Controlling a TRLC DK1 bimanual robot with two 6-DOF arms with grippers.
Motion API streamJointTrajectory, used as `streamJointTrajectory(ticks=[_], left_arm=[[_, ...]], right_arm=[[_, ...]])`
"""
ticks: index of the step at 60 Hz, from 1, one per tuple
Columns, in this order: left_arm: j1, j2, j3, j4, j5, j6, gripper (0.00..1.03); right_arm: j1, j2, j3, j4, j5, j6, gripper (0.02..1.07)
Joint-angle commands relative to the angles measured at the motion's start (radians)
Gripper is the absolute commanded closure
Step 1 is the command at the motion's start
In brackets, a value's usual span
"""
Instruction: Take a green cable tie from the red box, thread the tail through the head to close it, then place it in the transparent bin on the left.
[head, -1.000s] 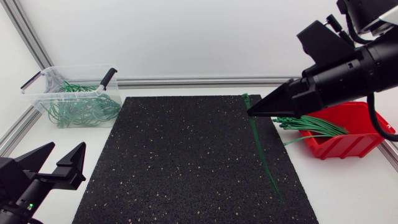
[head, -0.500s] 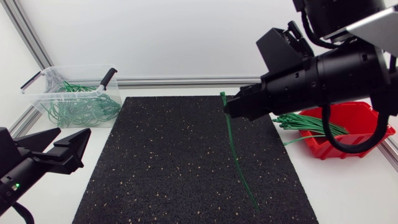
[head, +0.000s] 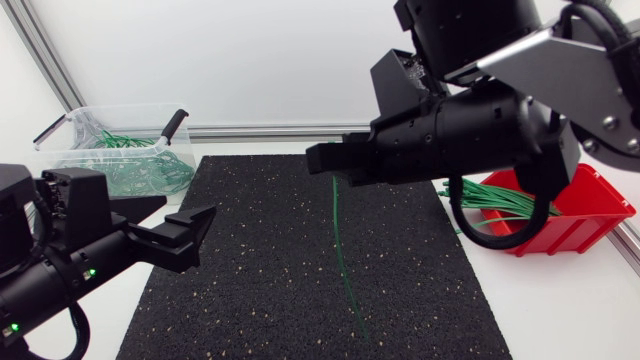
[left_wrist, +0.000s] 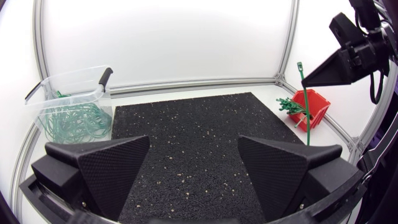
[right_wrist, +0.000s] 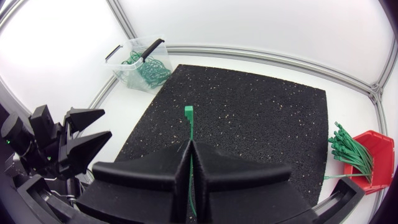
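One green cable tie (head: 341, 240) hangs from the right gripper (head: 318, 160), whose fingers are pinched together on it just below the head. The tail trails down over the middle of the black mat (head: 250, 290). It looks light, thin, springy and slick, so the free tail will likely sway and bow. The best hold is probably close to the tail's tip, to steer it into the head. The left gripper (left_wrist: 194, 142) is moving in from the near left, fingers spread wide and holding nothing. At the right, the red box (head: 590, 215) has spare ties jutting toward the mat. The transparent bin (head: 75, 130) sits far left, well apart. The bulky right arm crowds the space above the tie.
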Motion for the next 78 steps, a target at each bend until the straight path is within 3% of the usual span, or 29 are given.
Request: streamJointTrajectory(ticks=[1,20,32,50,78], left_arm=[[-0.050,0.051,0.052,0.013,-0.018,-0.035,0.04],[-0.275,0.225,0.187,-0.065,-0.074,-0.133,0.04],[-0.335,0.294,0.240,-0.068,-0.075,-0.152,0.04],[-0.353,0.366,0.254,-0.041,-0.086,-0.164,0.06],[-0.297,0.482,0.225,0.168,-0.209,-0.069,0.18]], right_arm=[[0.018,0.033,0.036,0.013,0.037,0.060,1.01],[0.013,0.118,0.108,0.003,0.054,0.181,1.01],[0.006,0.193,0.172,-0.028,0.059,0.241,1.01],[0.015,0.268,0.238,-0.057,0.057,0.276,1.01],[0.038,0.305,0.272,-0.071,0.059,0.293,1.01]])
